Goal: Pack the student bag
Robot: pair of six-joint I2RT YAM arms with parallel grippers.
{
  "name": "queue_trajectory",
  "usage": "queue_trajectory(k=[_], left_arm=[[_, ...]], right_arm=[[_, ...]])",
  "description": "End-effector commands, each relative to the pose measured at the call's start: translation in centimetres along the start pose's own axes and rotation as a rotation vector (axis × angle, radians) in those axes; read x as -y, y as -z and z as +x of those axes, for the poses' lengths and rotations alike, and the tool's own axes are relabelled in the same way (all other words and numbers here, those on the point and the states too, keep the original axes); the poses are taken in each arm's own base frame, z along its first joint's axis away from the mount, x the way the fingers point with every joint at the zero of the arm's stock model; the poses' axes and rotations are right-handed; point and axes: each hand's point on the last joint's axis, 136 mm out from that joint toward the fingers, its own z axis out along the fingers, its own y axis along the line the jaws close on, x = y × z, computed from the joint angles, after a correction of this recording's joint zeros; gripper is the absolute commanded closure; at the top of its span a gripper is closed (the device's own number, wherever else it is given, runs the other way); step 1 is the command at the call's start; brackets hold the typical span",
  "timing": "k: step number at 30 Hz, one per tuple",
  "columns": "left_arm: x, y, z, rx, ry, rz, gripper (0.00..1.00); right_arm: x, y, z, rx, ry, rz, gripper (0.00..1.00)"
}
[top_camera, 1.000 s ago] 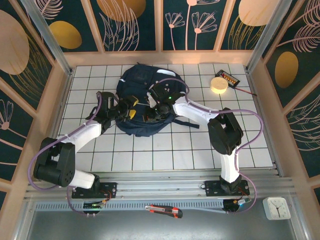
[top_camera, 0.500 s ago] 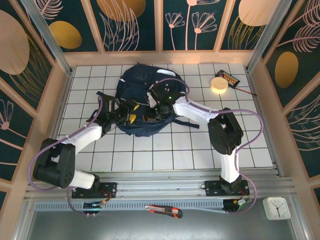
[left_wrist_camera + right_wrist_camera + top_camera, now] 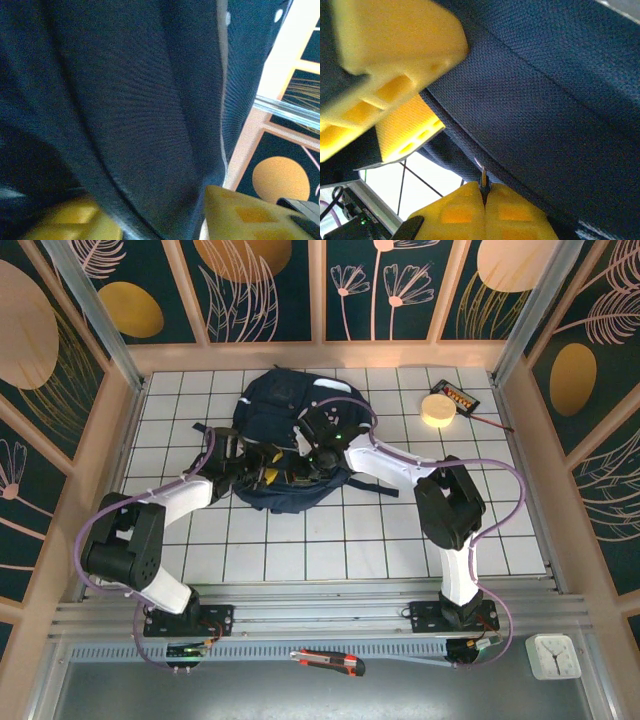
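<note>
The white tiled table [image 3: 300,550] lies under the student bag [image 3: 285,405], which rests flat on the table's far half, about midway across. The left arm [image 3: 170,502] reaches the bag's near left edge, and the right arm [image 3: 400,462] comes in over the bag's near right side. The left gripper [image 3: 264,466] sits at the bag's near edge. Its yellow fingers [image 3: 250,215] stand apart with a thick fold of the navy fabric between them, touching both. Whether they squeeze that fold I cannot tell. Just to the right along the same edge, the right gripper [image 3: 303,472] is closed tight, fingertips pressed together. It pinches a thin metal tab [image 3: 482,176] on the bag's seam, close beside the left gripper's fingers.
</note>
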Motion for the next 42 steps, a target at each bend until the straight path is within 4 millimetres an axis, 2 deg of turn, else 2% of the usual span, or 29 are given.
queue_trajectory(k=[1,2,3,7,17,28,42], left_arm=[[1.1,-0.2,0.4,-0.030,-0.016,0.039,0.84],[0.9,-0.2,0.6,-0.035,-0.018,0.042,0.97],[0.8,0.0,0.7,-0.038,-0.018,0.045,1.00],[-0.1,0.5,1.1,-0.038,-0.055,0.019,1.00],[-0.7,1.8,1.3,-0.002,-0.075,0.021,1.00],[-0.1,2.7,1.1,0.024,-0.112,0.035,1.00],[1.3,3.3,0.5,0.010,-0.288,-0.044,1.00]], right_arm=[[-1.4,-0.2,0.6,-0.017,0.018,-0.022,1.00],[-1.4,-0.2,0.6,-0.016,0.018,-0.021,1.00],[-1.3,-0.2,0.6,-0.014,0.016,-0.018,1.00],[-0.8,0.1,0.3,0.001,0.011,-0.008,1.00],[1.0,1.7,-0.4,0.036,-0.020,0.018,1.00],[3.7,3.6,0.3,0.063,-0.056,0.060,1.00],[4.4,5.0,0.5,0.093,-0.069,0.089,1.00]])
